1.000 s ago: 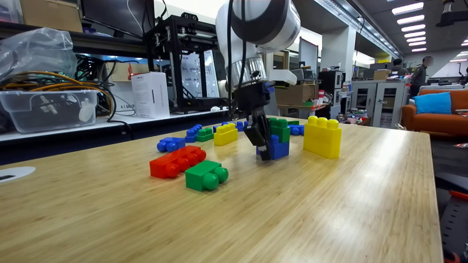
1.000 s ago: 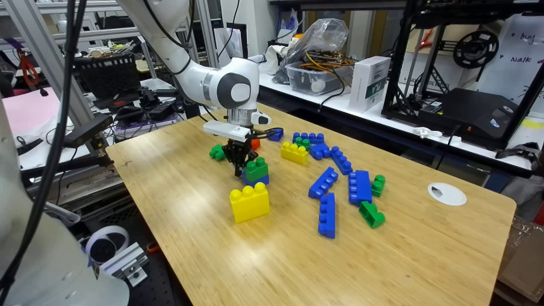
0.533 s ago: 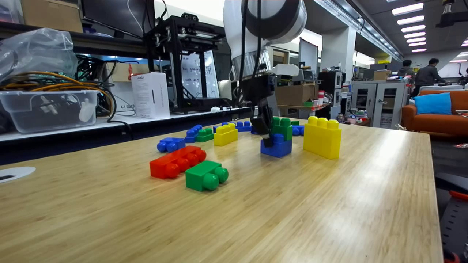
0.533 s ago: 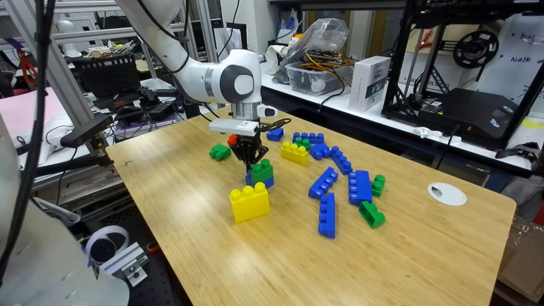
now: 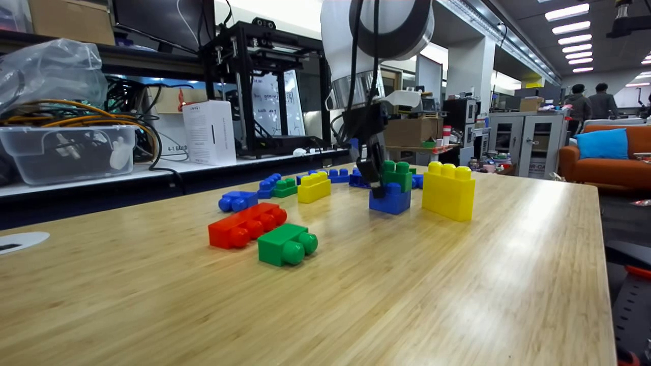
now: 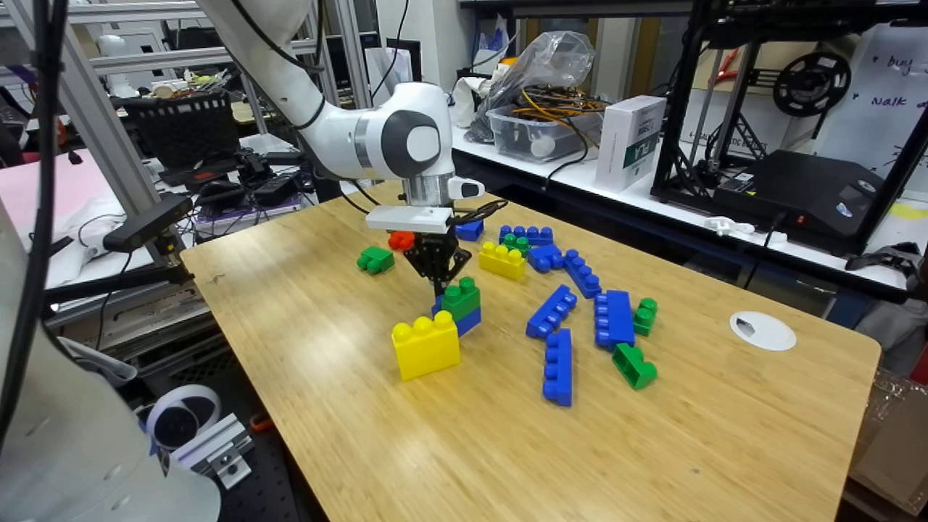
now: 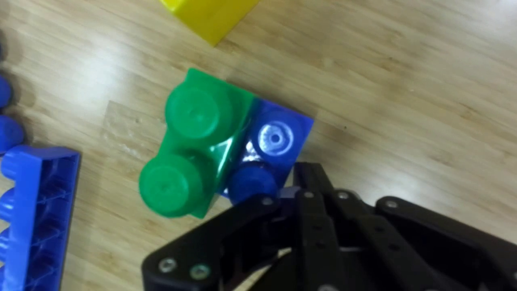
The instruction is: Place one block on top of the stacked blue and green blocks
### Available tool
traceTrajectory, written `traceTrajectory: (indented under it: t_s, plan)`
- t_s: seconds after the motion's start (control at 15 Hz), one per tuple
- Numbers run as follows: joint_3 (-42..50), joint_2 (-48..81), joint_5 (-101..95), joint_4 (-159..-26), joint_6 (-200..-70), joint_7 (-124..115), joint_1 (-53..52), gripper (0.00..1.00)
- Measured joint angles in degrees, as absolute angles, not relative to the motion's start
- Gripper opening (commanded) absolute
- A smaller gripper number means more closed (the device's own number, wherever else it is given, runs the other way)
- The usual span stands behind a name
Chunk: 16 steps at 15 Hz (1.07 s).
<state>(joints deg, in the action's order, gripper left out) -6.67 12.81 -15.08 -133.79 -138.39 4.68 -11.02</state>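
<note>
Pointing studs up, the green block (image 7: 198, 146) runs lengthwise atop the blue block (image 7: 270, 152), end effector (image 7: 305, 173) closed alongside.

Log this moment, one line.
gripper: shut, holding nothing, beside blue brick | green brick: on blue brick | placement: not yet done

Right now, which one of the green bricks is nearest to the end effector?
It is the green brick stacked upon a blue brick, just beside the end effector. The other green bricks are all farther away.
</note>
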Motion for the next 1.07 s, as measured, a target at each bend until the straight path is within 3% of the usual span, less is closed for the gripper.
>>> traceTrajectory:
  t_s: [0.53, 1.07]
  plan:
    - [-6.33, 2.61, -7.32, -126.39, -138.49, 3.68, -8.91, 0.00]
    - [-4.78, 9.63, -6.83, -114.34, -138.35, -8.58, -7.24, 0.00]
